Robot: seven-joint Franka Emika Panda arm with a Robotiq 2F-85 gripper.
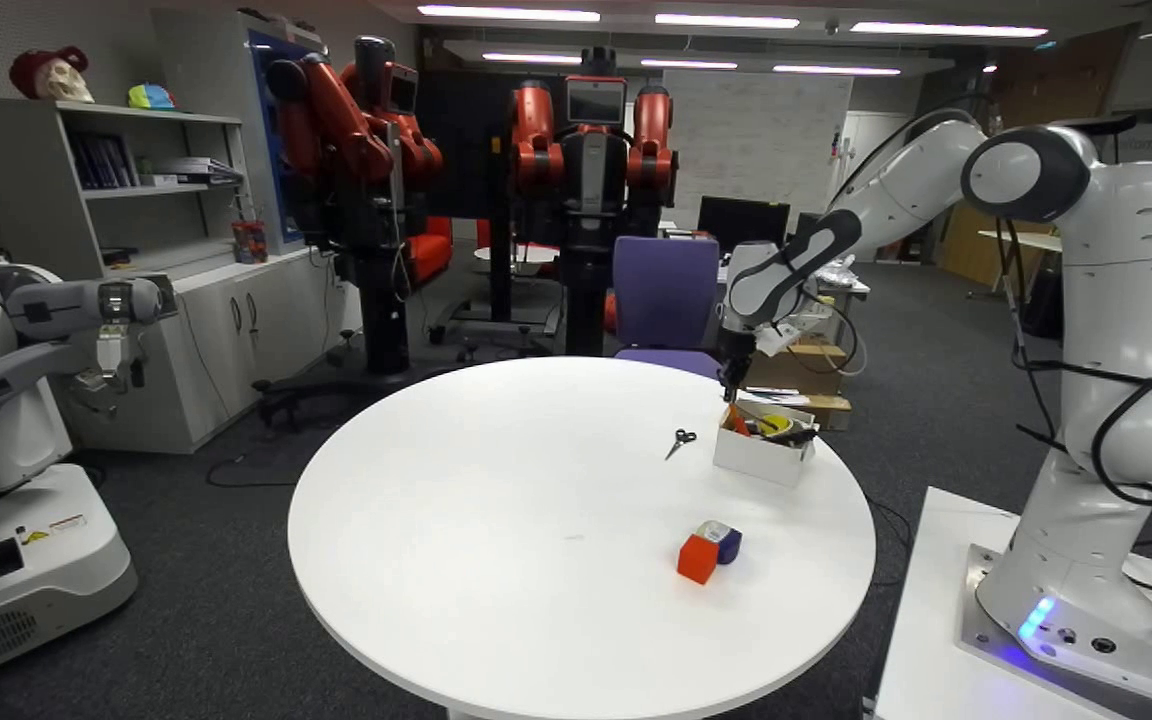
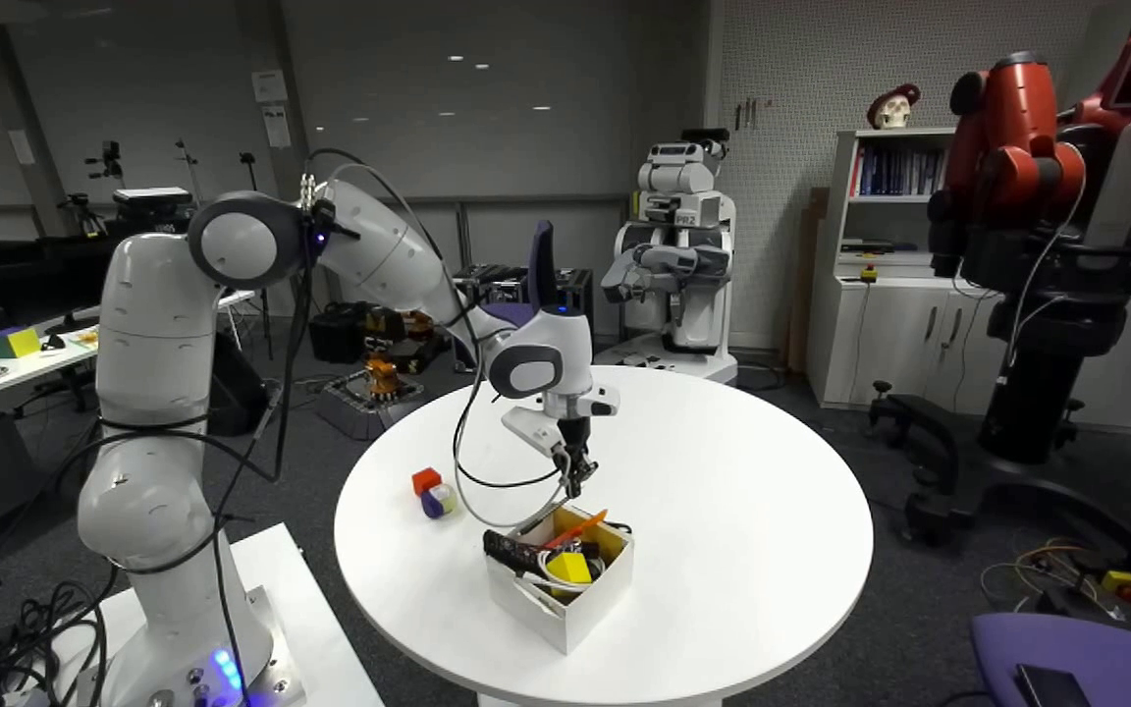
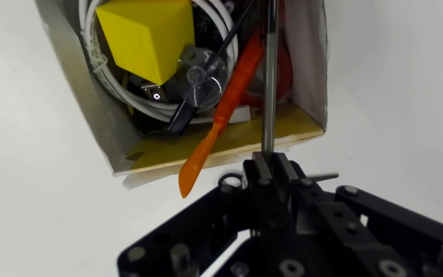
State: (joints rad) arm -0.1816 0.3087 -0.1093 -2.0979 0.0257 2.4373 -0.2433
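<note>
A thin metal rod is pinched between the fingers of the gripper near the rim of the white box, with the rod's length seen over the box's interior. A yellow block, a coiled white cable and an orange knife-shaped tool are contained in the box, the tool's tip jutting past its rim. Scissors are seen just beside the box, a red block well apart from it.

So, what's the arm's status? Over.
Gripper closed on thin metal rod. Rod extends over or into cluttered box. Orange tool close, possibly obstructing.
</note>
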